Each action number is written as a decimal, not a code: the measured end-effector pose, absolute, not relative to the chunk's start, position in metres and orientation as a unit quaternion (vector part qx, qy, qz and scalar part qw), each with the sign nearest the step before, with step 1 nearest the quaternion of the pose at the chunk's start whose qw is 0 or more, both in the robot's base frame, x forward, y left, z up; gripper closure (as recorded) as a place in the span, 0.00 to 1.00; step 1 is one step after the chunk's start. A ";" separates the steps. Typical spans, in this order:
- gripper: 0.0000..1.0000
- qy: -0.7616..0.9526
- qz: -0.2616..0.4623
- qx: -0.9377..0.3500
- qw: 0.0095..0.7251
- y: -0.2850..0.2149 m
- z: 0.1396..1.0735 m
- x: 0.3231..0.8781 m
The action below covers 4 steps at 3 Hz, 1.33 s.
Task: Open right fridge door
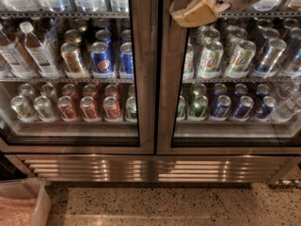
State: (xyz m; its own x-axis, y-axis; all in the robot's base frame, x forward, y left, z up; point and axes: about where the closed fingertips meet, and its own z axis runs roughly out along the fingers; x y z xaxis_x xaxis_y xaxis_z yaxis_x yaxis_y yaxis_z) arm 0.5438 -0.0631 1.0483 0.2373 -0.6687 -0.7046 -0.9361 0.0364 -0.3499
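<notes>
The right fridge door filled the right half of the view and looked fully shut. Its steel frame sat flush beside the left door, with only the dark seam between them. By that, the opening had not begun. The gripper was at the top of the view, against the upper left edge of the right door's frame, near the seam. It was shut, but whether it was clamped on that edge could not be told. A firm hold on that edge and the whole outward swing seemed left to do.

Behind the right door's glass, one shelf held green-and-white cans, and the shelf below held green cans and blue cans. Behind the left door stood bottles at the far left, Pepsi cans beside them, and red cans with silver ones below. On the floor at the near left sat a pale bin with something pinkish inside that could not be made out.
</notes>
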 end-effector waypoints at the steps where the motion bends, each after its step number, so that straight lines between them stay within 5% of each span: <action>1: 1.00 0.595 0.165 -0.674 0.405 -0.064 1.048 0.546; 4: 1.00 0.591 0.172 -0.674 0.409 -0.064 1.047 0.544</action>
